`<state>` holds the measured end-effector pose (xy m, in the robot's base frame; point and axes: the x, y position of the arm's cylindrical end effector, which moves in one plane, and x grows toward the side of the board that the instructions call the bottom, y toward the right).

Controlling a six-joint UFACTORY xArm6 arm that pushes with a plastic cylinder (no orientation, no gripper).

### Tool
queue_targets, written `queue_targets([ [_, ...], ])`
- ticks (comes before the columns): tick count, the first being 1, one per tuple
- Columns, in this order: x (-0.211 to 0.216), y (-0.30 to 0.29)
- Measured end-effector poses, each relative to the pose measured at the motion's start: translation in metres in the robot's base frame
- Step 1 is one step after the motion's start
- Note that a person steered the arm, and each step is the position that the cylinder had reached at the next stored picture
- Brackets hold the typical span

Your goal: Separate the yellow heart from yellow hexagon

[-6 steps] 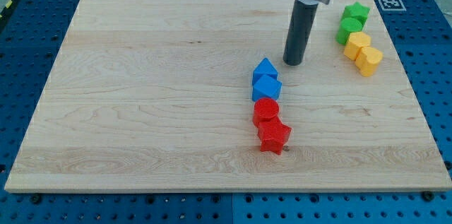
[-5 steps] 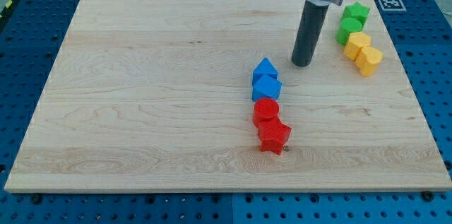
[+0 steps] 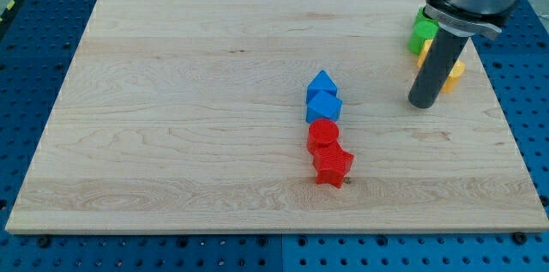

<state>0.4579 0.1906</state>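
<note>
Two yellow blocks sit near the view's upper right, mostly hidden behind my rod. A sliver of one yellow block (image 3: 422,51) shows left of the rod, and part of the other yellow block (image 3: 456,71) shows to its right. I cannot tell which is the heart and which the hexagon. My tip (image 3: 421,105) rests on the board just below and left of them, apart from the part that shows.
A green block (image 3: 419,33) lies just above the yellow pair, partly hidden. Mid-board, a column runs downward: a blue triangle-like block (image 3: 322,81), a blue block (image 3: 323,105), a red round block (image 3: 323,133) and a red star (image 3: 333,166). The wooden board (image 3: 171,92) lies on a blue pegboard.
My tip has moved right and slightly down, from left of the green and yellow blocks to just below the yellow pair. The rod now hides most of them. No block has visibly moved.
</note>
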Motion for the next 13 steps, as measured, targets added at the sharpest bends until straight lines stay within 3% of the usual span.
queue_targets([
  [2,0.024,0.017],
  [9,0.037,0.025],
  [11,0.05,0.072],
  [13,0.064,0.078],
])
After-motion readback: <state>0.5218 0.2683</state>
